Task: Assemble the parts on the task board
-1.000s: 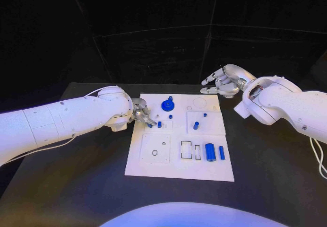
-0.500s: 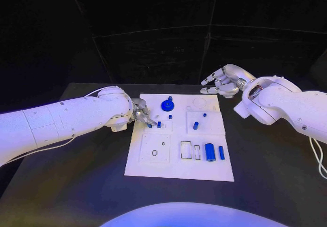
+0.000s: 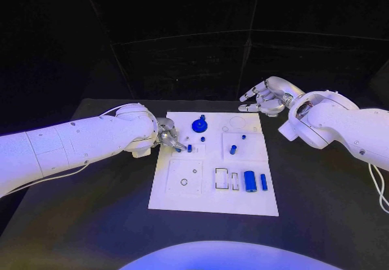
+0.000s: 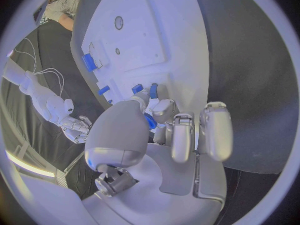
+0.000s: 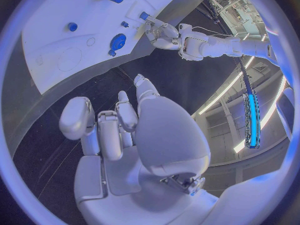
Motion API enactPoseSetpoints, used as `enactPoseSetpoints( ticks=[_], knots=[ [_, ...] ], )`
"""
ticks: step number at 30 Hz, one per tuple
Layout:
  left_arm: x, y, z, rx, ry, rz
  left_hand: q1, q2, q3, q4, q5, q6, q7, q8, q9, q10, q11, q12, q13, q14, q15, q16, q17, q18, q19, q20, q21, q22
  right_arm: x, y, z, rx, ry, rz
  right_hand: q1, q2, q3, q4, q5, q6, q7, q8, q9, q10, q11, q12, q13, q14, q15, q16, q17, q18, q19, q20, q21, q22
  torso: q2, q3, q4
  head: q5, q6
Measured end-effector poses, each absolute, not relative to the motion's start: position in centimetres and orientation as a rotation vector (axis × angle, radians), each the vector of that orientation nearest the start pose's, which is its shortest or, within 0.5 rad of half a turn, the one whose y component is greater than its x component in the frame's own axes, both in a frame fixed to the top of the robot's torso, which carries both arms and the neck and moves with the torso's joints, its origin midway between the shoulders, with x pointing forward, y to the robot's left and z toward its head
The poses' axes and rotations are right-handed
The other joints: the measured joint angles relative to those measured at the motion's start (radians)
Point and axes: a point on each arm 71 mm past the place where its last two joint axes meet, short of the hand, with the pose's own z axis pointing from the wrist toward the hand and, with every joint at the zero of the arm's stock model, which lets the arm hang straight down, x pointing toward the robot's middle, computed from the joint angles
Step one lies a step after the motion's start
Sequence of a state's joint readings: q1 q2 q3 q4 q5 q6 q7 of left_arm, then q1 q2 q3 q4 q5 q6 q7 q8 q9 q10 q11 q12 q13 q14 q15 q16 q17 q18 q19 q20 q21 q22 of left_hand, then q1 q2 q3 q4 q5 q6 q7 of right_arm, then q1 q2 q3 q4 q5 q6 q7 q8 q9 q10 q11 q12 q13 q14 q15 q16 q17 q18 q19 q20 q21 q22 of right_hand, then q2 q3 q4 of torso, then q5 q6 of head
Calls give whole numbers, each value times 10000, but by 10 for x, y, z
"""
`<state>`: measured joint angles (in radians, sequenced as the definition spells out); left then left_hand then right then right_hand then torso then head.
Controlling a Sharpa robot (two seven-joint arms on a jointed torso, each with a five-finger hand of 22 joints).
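Observation:
The white task board [image 3: 212, 194] lies mid-table. My left hand [image 3: 168, 136] is at its left edge, thumb and a finger pinching a small blue peg [image 3: 178, 148] whose tip [image 4: 153, 90] sticks out past the fingertips, low over the board. Beside it stands another short blue peg [image 3: 190, 148]. A round blue knob part [image 3: 199, 124] stands near the far edge, and a blue peg [image 3: 233, 149] stands mid-board. A blue cylinder [image 3: 250, 180] and a thin blue bar [image 3: 263, 181] lie at the right. My right hand [image 3: 263, 97] hovers beyond the far right corner, fingers spread and holding nothing.
Two tiny blue pieces [image 3: 243, 136] [image 3: 203, 138] sit on the board's far half. Rectangular slots [image 3: 222, 178] and a round hole [image 3: 184, 181] lie in its near half. Black table [image 3: 89, 219] surrounds the board.

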<state>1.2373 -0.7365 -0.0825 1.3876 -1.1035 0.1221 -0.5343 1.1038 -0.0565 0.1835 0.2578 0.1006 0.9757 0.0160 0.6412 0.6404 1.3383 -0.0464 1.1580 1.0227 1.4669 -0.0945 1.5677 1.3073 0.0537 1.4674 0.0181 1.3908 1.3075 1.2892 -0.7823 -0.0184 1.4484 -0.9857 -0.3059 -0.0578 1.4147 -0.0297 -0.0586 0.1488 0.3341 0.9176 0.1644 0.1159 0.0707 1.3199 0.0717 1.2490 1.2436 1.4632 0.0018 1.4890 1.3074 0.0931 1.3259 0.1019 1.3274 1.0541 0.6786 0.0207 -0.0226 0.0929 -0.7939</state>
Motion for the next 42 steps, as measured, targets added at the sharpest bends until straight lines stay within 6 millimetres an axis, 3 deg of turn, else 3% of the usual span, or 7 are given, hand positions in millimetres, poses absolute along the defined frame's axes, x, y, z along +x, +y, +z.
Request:
enactPoseSetpoints(
  ticks=[42],
  knots=[
    [499, 208, -224, -1744, 22982, -3256, -160, 1, -332, 222, 0, 0, 0, 36, 6, -1, 0, 0, -3, 0, 1, 0, 0, 2, -35, -35, -1, 0, 520, -195, -142, 2507, 16794, 8891, 0, 0, -26, 26, 0, 0, 0, 0, 0, -34, 34, -34, -16, 0, 0, 0, 6, 0, 0, 0, 0, -38, 1, -1, 0, 5, 11]
  ],
)
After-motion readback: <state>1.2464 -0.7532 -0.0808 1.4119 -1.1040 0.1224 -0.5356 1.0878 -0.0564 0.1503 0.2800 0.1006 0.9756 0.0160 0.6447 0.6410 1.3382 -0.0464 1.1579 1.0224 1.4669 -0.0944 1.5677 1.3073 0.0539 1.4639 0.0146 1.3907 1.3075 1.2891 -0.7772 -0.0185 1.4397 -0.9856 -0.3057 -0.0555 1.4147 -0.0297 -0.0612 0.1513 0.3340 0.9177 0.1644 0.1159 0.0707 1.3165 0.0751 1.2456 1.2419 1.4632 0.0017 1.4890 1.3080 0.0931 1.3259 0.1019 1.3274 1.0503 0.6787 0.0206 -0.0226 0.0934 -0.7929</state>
